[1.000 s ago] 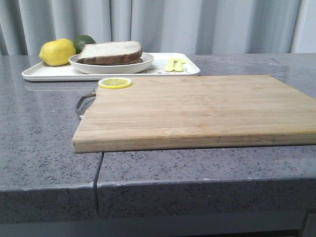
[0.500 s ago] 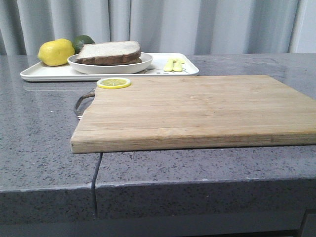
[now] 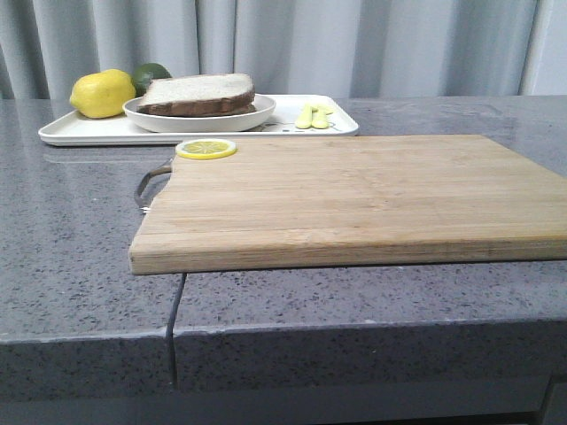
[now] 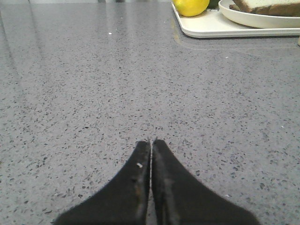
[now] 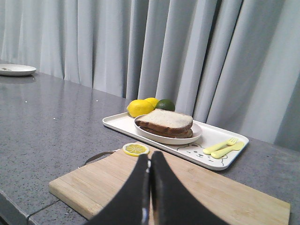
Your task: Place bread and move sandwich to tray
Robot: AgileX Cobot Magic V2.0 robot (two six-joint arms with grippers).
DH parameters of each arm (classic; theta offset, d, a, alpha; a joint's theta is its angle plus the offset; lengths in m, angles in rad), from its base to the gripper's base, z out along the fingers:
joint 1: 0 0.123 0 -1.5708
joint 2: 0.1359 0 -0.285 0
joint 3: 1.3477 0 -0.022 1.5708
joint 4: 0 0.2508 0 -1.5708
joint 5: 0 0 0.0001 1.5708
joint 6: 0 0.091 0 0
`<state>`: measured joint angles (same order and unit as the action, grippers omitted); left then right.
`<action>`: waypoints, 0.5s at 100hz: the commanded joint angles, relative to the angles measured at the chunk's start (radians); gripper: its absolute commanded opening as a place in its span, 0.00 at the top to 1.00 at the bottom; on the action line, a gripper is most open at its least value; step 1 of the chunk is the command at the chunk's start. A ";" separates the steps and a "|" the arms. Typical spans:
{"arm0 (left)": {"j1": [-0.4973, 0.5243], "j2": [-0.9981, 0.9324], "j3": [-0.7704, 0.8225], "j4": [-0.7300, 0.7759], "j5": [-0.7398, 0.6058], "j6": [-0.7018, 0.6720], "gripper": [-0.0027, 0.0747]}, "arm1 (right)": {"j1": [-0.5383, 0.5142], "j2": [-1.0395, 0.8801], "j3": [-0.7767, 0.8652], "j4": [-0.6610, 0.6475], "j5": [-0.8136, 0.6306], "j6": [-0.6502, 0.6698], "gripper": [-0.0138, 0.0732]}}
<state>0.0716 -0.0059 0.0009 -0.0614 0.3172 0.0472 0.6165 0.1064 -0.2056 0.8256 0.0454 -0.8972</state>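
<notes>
The left gripper (image 4: 151, 143) hung above the bare bench (image 4: 93, 93), its fingers (image 4: 136, 168) pressed together, gripping nothing. The right gripper (image 5: 150, 157) likewise had fingers (image 5: 161, 183) closed and empty over the cutting board (image 5: 225, 197).

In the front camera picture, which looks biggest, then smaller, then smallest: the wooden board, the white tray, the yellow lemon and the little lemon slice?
1. Wooden board, though it is nearest the camera.
2. White tray, farther back.
3. Yellow lemon.
4. Lemon slice, which lies flat and close to the lemon in width, so that is unsure.

sandwich (image 3: 197, 94) on tray (image 3: 89, 131), behind board (image 3: 354, 199)
</notes>
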 commanded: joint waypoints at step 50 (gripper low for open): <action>0.001 -0.029 0.015 -0.008 -0.061 -0.012 0.99 | -0.007 0.009 -0.024 0.005 -0.064 -0.006 0.91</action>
<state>0.0716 -0.0059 0.0009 -0.0614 0.3172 0.0472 0.6165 0.1064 -0.2056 0.8256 0.0454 -0.8972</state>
